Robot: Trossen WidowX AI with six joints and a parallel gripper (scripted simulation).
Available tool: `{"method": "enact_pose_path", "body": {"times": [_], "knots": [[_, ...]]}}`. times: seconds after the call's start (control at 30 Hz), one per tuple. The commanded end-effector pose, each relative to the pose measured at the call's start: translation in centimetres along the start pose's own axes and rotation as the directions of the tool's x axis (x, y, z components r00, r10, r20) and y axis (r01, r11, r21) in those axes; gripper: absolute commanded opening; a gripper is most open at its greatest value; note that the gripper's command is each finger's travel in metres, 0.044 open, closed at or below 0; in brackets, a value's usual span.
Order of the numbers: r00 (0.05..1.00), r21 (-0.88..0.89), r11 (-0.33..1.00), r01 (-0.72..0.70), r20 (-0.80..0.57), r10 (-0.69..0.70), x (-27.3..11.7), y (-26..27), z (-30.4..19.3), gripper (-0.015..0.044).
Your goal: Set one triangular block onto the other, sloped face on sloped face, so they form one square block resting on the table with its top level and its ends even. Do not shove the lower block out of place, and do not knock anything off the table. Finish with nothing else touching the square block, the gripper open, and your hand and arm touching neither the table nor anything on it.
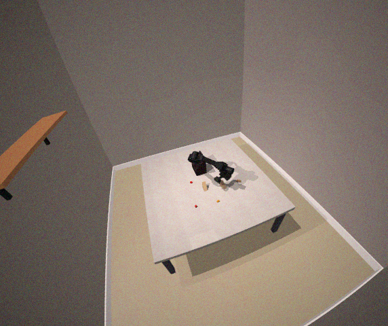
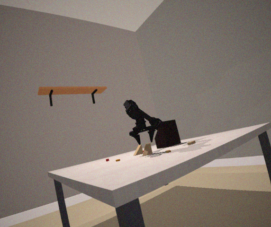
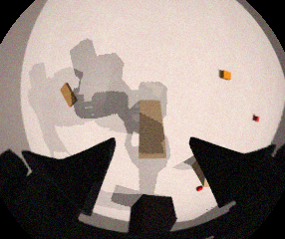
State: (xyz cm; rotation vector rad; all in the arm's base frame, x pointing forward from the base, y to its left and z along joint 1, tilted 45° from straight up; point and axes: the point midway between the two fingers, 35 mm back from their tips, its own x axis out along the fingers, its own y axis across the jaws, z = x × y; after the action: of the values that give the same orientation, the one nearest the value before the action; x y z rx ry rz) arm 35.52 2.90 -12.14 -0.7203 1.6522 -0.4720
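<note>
One triangular wooden block (image 1: 223, 184) (image 2: 147, 150) (image 3: 151, 131) stands on the table (image 1: 173, 224) (image 2: 94, 173), in the arm's shadow. The other triangular block (image 1: 205, 186) (image 2: 138, 150) stands a short way to its side, apart from it; in the wrist view it is partly hidden behind the right finger. My gripper (image 2: 145, 142) (image 3: 153, 141) is open and empty. It points down above the first block, which shows centrally between the fingertips in the wrist view. The fingertips look higher than the block, but the exact gap is hard to tell.
A small orange block (image 1: 218, 201) (image 2: 117, 160) (image 3: 225, 75) and two small red blocks (image 1: 196, 206) (image 1: 190, 182) lie nearby. A small brown block (image 2: 167, 151) (image 3: 68, 95) and a larger wooden piece (image 2: 191, 142) lie to the other side. The dark arm base (image 2: 167, 134) stands behind.
</note>
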Motion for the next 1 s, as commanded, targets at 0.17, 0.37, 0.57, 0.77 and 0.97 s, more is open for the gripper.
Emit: {"method": "enact_pose_path", "body": {"times": [0.17,0.37,0.57,0.77,0.97], "knots": [[1.000,-0.005,1.000,0.005,-0.002,-0.005,1.6,0.0,-0.1,0.0440],[1.000,-0.004,1.000,0.005,-0.003,-0.005,2.6,0.0,-0.1,0.0440],[1.000,-0.003,1.000,0.006,-0.003,-0.006,3.6,-0.1,-0.2,0.0440],[1.000,-0.003,1.000,0.007,-0.003,-0.007,4.5,-0.1,-0.2,0.0440],[1.000,-0.004,1.000,0.008,-0.003,-0.008,5.5,-0.1,-0.3,0.0440]]}}
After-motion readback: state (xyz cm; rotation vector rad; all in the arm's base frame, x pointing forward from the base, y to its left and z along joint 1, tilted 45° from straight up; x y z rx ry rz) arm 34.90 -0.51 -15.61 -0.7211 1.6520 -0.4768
